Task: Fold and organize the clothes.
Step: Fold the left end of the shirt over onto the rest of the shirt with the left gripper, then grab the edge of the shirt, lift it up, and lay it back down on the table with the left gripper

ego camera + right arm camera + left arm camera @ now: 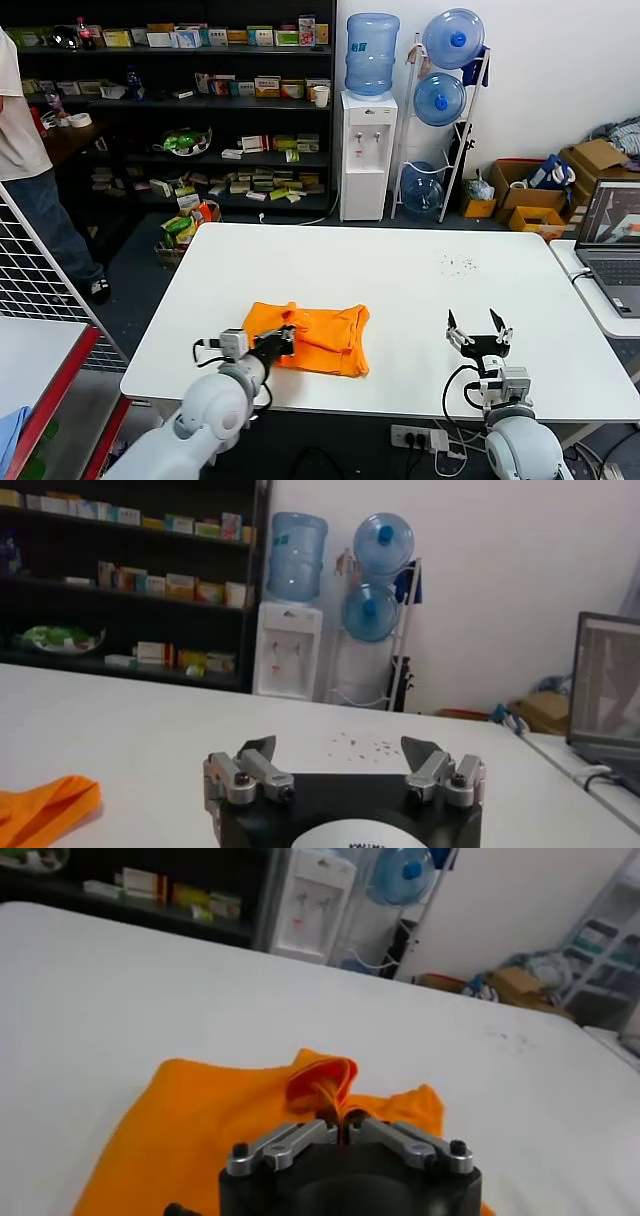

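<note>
The orange T-shirt (318, 336) lies partly folded on the white table (420, 290), near its front left. My left gripper (284, 342) is shut on a raised fold of the shirt near its middle; in the left wrist view the cloth (330, 1083) bunches up between the closed fingers of the left gripper (345, 1131). My right gripper (479, 325) is open and empty above the front right of the table, well apart from the shirt. A corner of the shirt (40, 805) shows in the right wrist view. No logo shows.
A laptop (612, 240) stands on a side table at the right. A water dispenser (366, 150), bottle rack and stocked shelves stand behind the table. A person (25, 150) stands at the far left. Small dark specks (460, 265) lie on the table's back right.
</note>
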Robot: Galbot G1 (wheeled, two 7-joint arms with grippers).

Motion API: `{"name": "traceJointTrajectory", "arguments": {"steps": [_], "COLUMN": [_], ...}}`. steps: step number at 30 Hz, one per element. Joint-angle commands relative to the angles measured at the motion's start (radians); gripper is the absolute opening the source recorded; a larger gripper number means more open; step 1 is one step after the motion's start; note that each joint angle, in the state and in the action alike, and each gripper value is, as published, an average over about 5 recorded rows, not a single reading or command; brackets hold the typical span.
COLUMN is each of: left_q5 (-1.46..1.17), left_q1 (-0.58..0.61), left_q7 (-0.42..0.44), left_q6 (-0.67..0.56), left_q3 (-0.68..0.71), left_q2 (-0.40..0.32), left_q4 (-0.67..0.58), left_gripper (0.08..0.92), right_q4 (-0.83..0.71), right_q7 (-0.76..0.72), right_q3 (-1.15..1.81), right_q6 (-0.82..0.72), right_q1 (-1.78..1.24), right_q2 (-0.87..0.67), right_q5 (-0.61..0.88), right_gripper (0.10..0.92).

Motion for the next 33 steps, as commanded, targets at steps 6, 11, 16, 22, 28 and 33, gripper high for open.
{"name": "traceJointTrajectory", "arguments": {"steps": [6, 11, 16, 22, 28, 33], "left_q5": [0.062, 0.129, 0.168, 0.127, 0.14, 0.157], "left_q1": [-0.094, -0.098, -0.106, -0.089, -0.04, -0.003], "left_q7": [-0.016, 0.027, 0.054, 0.058, 0.104, 0.207], "left_q6": [0.0, -0.009, -0.046, -0.099, -0.104, -0.062], "left_q3": [0.135, 0.148, 0.133, 0.078, 0.016, -0.036], "left_q2": [-0.282, -0.28, -0.282, -0.265, -0.109, 0.064], "left_q4": [0.129, 0.18, 0.228, 0.19, 0.125, 0.09], "left_gripper": [0.112, 0.116, 0.196, 0.369, 0.542, 0.689], "right_q4": [-0.02, -0.025, -0.034, -0.045, -0.041, -0.042], "right_q7": [-0.005, -0.004, -0.003, -0.001, -0.006, -0.021], "right_q3": [0.021, 0.006, -0.017, -0.036, -0.051, -0.057], "right_q6": [0.039, 0.03, 0.024, 0.019, 0.016, 0.02], "right_q1": [-0.018, -0.008, 0.006, 0.018, 0.017, 0.013], "right_q2": [0.04, 0.043, 0.048, 0.05, 0.039, 0.021], "right_q5": [-0.045, -0.046, -0.05, -0.051, -0.052, -0.046], "right_gripper": [0.823, 0.823, 0.823, 0.823, 0.823, 0.823]}}
